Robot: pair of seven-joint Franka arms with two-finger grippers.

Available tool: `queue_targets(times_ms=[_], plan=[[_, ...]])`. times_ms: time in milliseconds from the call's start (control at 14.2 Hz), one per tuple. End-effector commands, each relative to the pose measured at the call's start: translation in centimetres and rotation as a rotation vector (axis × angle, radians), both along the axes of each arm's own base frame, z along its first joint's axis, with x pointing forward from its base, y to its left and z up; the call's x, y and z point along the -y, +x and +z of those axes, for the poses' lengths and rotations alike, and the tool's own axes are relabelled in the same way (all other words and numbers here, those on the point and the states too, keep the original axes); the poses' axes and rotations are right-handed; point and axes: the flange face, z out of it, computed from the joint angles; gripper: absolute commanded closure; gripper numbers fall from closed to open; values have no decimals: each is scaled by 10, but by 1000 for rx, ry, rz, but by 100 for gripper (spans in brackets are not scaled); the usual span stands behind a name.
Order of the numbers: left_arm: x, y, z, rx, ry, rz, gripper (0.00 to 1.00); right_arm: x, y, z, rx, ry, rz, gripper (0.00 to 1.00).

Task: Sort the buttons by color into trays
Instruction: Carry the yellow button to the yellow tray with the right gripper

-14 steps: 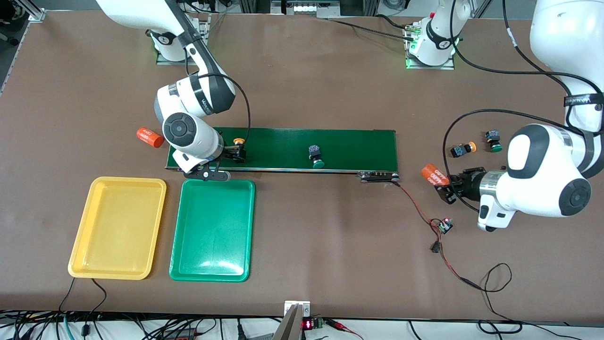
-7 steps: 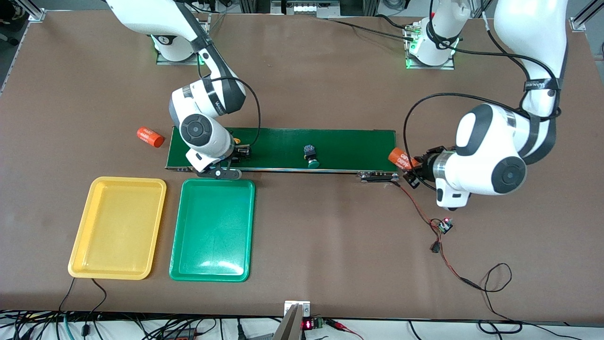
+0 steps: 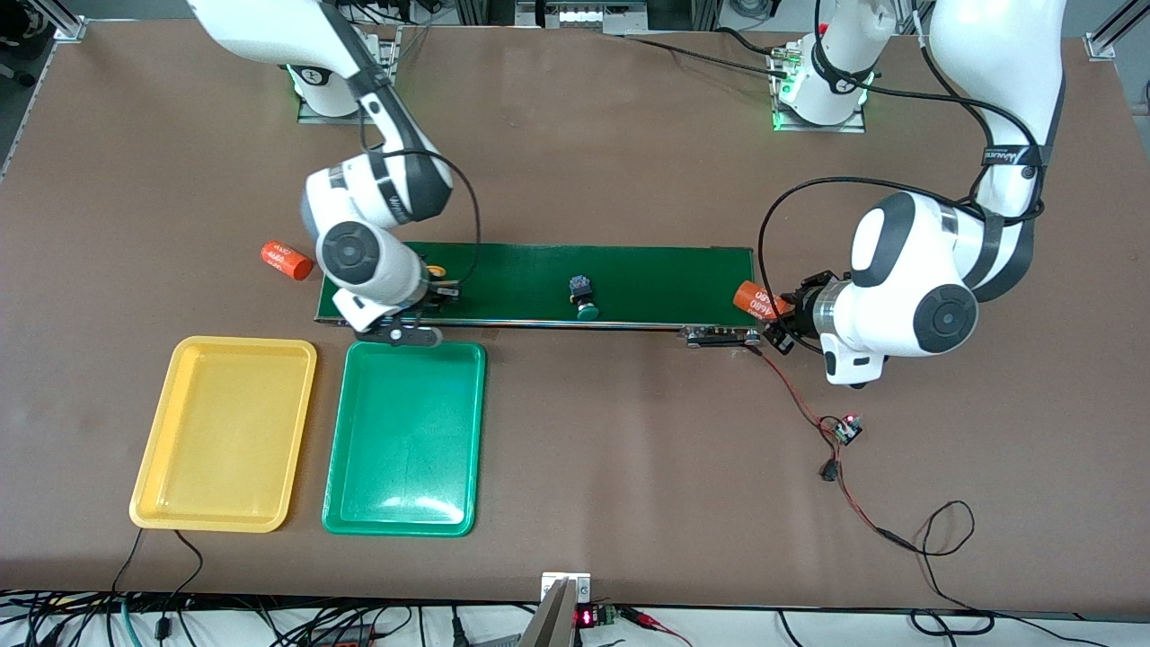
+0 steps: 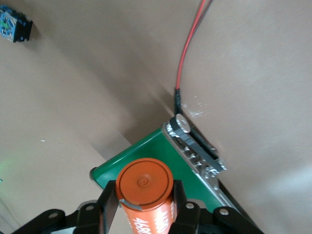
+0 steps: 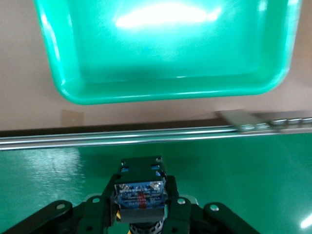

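My right gripper (image 3: 446, 289) is shut on a yellow-capped button (image 3: 436, 270) at the conveyor belt's (image 3: 647, 274) end nearest the right arm; in the right wrist view (image 5: 140, 201) its black body (image 5: 140, 192) sits between the fingers. A green button (image 3: 584, 301) lies mid-belt. My left gripper (image 3: 774, 313) is shut on an orange cylinder (image 3: 751, 299) at the belt's other end, as the left wrist view (image 4: 144, 196) shows (image 4: 146, 183). The yellow tray (image 3: 153, 449) and green tray (image 3: 341, 449) lie nearer the camera than the belt. One more button body (image 4: 14, 29) shows on the table.
A second orange cylinder (image 3: 286, 261) lies on the table by the belt's right-arm end. A metal roller bracket (image 3: 721, 337) and red wire (image 3: 795, 395) with a small circuit board (image 3: 844, 429) lie near the belt's left-arm end. The green tray's rim (image 5: 165, 92) is just past the belt edge.
My left arm has carried the orange cylinder to the belt's end, covering the two table buttons. The green button has drifted along the belt toward the right arm. My right gripper shifted slightly.
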Motion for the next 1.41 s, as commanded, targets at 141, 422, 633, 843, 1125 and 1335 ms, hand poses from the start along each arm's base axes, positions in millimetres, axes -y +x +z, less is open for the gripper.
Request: queue_targets(times_ms=[141,422,633,843,1125,1335], plan=[[6,-13,-27,-12,0,5,71,157,42,34,-32,60,-19,78],[12,-12,-50,-13,-4,-12,70,219,46,38,-39,73,-60,77],[12,-10,-61,-9,-9,-32,62,236,41,60,-40,31,-51,77],[17,-9,-75,3,-12,-71,38,249,45,55,-22,15,-19,77],[20,-10,-81,-2,-6,-87,10,256,83,18,95,-69,46,77],[20,-10,-81,10,15,-117,0,260,118,-12,190,-80,76,77]])
